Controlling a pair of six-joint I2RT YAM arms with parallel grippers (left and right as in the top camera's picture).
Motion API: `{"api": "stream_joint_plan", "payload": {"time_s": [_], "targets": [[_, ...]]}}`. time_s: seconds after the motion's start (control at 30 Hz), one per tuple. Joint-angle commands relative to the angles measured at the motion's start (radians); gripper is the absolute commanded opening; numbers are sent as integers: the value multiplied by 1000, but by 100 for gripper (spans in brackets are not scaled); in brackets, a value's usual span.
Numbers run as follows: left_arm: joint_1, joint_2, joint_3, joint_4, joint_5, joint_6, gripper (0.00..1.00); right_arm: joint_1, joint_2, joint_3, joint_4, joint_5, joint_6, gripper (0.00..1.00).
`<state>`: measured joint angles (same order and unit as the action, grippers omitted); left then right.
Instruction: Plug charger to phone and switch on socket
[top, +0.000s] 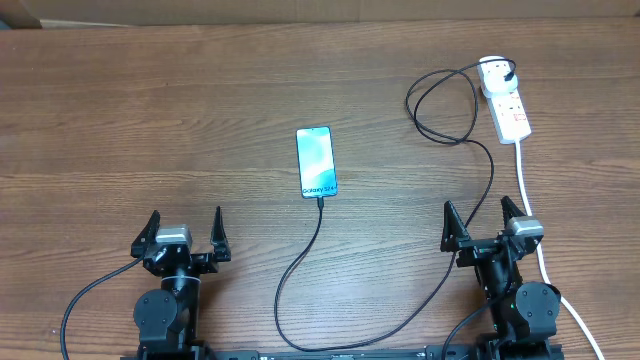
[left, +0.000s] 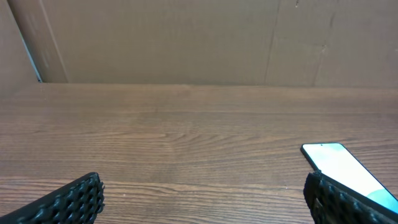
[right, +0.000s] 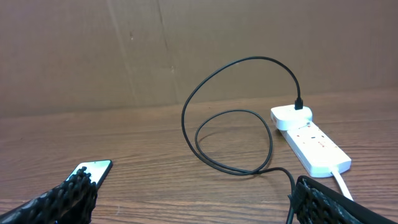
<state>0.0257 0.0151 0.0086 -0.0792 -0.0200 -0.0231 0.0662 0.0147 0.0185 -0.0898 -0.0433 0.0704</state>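
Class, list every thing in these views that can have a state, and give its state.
phone: lying flat, screen lit.
charger: tip meets phone's near end, seating unclear; other end in socket.
socket: on or off too small to tell.
left gripper: open, empty.
right gripper: open, empty.

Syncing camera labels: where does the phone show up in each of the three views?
Overhead: phone lies near the middle of the frame, screen up.
Left wrist: phone at lower right, only partly in view.
Right wrist: phone at lower left.
Shared landmark: the socket sits at upper right overhead and at right in the right wrist view; the left wrist view does not show it.
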Motion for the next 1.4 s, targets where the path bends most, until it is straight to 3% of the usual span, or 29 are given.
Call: {"api": "stream_joint_plan", "payload": {"time_s": [0.0, 1.03, 1.37], "targets": [[-7, -12, -3, 1, -6, -6, 99, 6, -12, -10, 6, 13, -4, 100], [-7, -11, -3, 1, -6, -6, 100, 4, -12, -10, 6, 13, -4, 100], [-7, -11, -3, 1, -6, -6, 100, -83, -12, -10, 3, 24, -66, 100]]}}
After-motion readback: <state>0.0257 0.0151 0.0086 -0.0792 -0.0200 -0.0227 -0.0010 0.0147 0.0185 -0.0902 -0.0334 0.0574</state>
